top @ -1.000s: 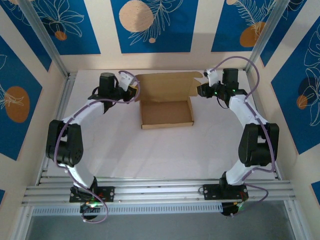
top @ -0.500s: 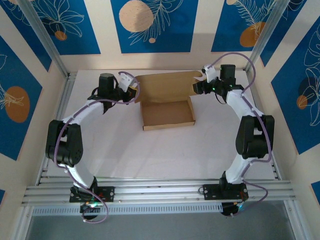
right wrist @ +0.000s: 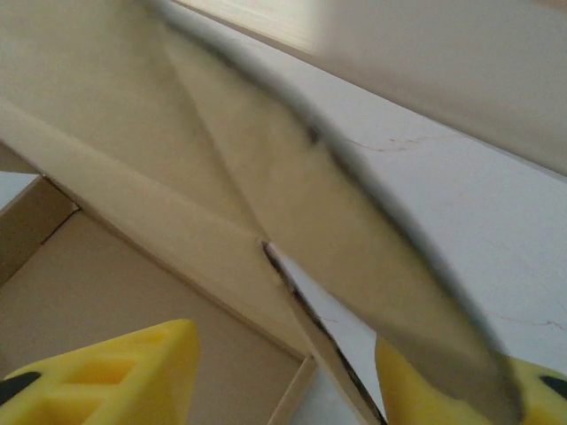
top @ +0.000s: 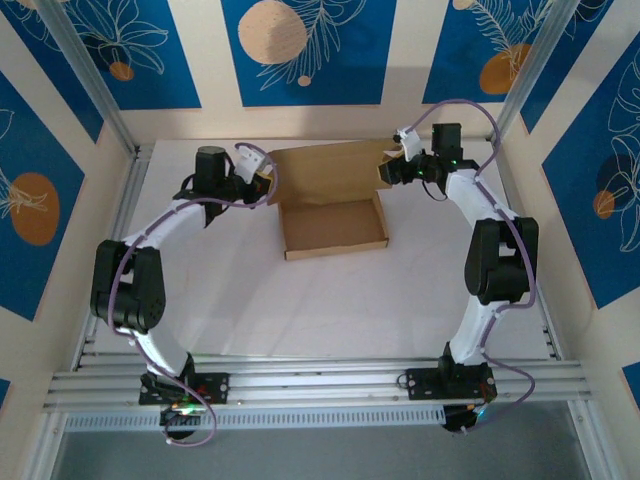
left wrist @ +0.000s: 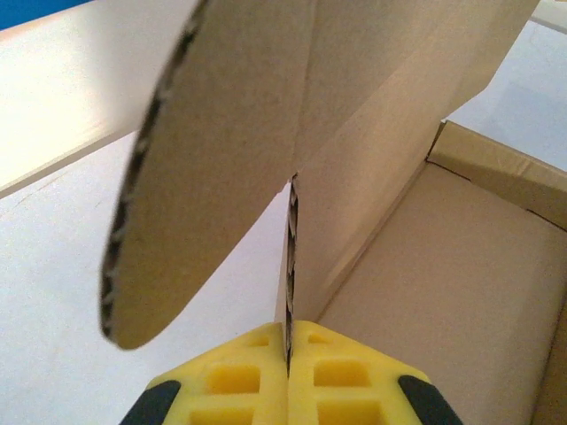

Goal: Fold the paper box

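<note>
On the white table we see the left gripper pinching the paper box, and the right gripper spread around its flap. We fear this flap slips out if the fingers close late.

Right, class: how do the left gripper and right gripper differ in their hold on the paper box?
The left gripper is shut, pinching an edge of the paper box; the right gripper stands open, cardboard passing loose between its jaws. The left gripper is at the box's far-left corner, the right gripper at its far-right. Both are yellow-tipped.
</note>
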Robot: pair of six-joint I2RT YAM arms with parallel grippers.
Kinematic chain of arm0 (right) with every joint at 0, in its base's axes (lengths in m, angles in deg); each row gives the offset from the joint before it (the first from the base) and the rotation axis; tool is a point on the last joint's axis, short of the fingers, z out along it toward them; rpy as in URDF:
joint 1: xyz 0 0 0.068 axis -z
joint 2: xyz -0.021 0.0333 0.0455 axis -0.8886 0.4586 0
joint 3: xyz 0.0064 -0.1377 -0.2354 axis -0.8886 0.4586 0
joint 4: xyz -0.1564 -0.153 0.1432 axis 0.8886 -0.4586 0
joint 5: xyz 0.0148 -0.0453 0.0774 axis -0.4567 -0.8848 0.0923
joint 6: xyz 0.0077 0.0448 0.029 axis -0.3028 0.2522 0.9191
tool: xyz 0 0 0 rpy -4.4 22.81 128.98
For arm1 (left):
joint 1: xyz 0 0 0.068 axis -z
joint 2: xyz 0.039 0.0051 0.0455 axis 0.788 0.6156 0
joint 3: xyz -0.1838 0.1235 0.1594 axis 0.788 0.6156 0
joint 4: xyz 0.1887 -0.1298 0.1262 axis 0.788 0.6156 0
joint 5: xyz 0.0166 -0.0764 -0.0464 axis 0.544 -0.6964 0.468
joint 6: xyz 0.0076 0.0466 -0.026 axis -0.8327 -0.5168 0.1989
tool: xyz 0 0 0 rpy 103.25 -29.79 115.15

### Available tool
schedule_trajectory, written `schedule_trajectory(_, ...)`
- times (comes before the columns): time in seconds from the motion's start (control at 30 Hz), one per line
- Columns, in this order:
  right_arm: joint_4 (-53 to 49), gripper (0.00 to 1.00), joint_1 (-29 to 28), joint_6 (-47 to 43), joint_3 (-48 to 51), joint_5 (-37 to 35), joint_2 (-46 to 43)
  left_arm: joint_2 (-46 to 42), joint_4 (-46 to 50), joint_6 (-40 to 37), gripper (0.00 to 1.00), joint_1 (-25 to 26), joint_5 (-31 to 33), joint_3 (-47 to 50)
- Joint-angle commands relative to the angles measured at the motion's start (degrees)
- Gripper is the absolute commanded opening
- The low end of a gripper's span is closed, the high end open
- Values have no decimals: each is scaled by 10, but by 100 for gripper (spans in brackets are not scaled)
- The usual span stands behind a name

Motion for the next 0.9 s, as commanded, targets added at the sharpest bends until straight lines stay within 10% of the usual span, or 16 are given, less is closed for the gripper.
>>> schedule_trajectory(0.0, -17, 44, -5, -5, -10, 42, 3, -7, -4, 5, 0, -6, -15, -10)
schedule_trajectory(0.5, 6, 0, -58, 24, 61, 1, -76, -18, -70, 121, 0, 5, -12, 7)
schedule_trajectory(0.87, 128, 0, -118, 224, 187, -161, -173, -40, -133, 258, 0, 35, 71, 77)
